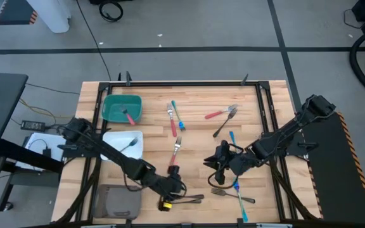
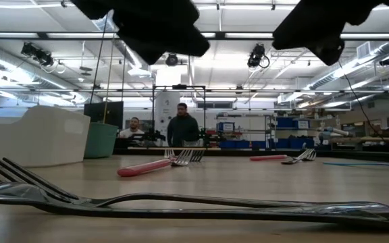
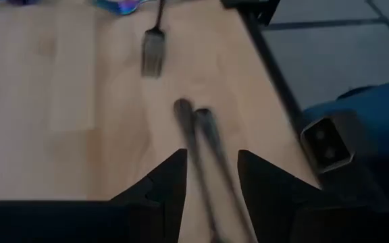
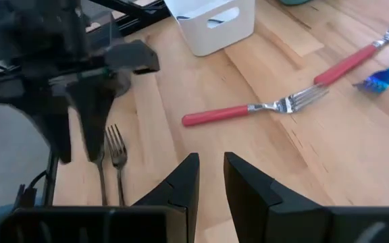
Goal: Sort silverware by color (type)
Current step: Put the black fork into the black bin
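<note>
- My left gripper (image 1: 177, 187) hovers at the table's near edge with its fingers (image 3: 171, 177) parted, above the handles of two dark metal forks (image 3: 202, 138); I hold nothing.
- Those two dark forks lie side by side, tines toward the left arm, and fill the front of the low view.
- My right gripper (image 1: 219, 166) hovers near the middle of the table, fingers (image 4: 184, 179) parted a little with bare wood between them, gripping nothing.
- A red-handled fork (image 4: 255, 108) lies just ahead of it, between the two arms.
- More silverware is scattered on the table (image 1: 201, 95): a red and a blue piece (image 1: 175, 118) near the centre far side, a red fork (image 1: 220, 114) crossing a dark one, and blue pieces (image 1: 237, 188) beside my right arm.
- The green bin (image 1: 121, 108) holds a red-handled piece; the white bin (image 1: 123, 144) holds a dark fork; the grey bin (image 1: 117, 203) sits at the near left corner.
</note>
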You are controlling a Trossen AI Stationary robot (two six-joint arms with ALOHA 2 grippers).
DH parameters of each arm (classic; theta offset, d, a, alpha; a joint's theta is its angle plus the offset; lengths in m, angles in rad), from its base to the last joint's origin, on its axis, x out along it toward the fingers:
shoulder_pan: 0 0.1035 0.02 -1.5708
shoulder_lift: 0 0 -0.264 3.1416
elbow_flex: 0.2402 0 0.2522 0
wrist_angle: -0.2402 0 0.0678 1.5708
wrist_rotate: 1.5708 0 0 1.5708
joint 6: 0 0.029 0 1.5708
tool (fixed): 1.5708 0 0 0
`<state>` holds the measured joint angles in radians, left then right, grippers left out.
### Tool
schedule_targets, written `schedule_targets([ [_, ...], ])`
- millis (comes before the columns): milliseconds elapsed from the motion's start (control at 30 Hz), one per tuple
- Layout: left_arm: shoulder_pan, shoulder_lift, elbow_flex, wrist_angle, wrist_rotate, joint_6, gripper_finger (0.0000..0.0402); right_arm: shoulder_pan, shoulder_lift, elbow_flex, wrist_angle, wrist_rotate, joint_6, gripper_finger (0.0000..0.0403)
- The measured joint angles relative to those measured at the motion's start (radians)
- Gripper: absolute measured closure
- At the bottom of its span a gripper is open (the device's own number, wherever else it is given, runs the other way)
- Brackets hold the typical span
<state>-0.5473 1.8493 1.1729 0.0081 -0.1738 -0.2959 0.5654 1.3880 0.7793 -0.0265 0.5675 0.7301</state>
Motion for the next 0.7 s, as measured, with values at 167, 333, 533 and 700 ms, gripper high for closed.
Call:
schedule_targets([
  [167, -0.021, 0.053, 0.04, -0.018, 0.0, -0.031, 0.026, 0.057, 0.0, -0.024, 0.051, 0.054, 0.035, 0.0325],
  [333, -0.039, 0.107, 0.046, 0.005, 0.0, -0.099, 0.026, 0.108, 0.0, -0.036, 0.087, 0.096, 0.077, 0.0325],
  [533, -0.05, 0.149, 0.046, 0.019, -0.011, -0.131, 0.026, 0.168, 0.0, -0.038, 0.121, 0.174, 0.082, 0.0325],
  [700, -0.052, 0.174, 0.046, 0.023, -0.045, -0.138, 0.026, 0.201, 0.001, -0.037, 0.139, 0.219, 0.075, 0.0325],
])
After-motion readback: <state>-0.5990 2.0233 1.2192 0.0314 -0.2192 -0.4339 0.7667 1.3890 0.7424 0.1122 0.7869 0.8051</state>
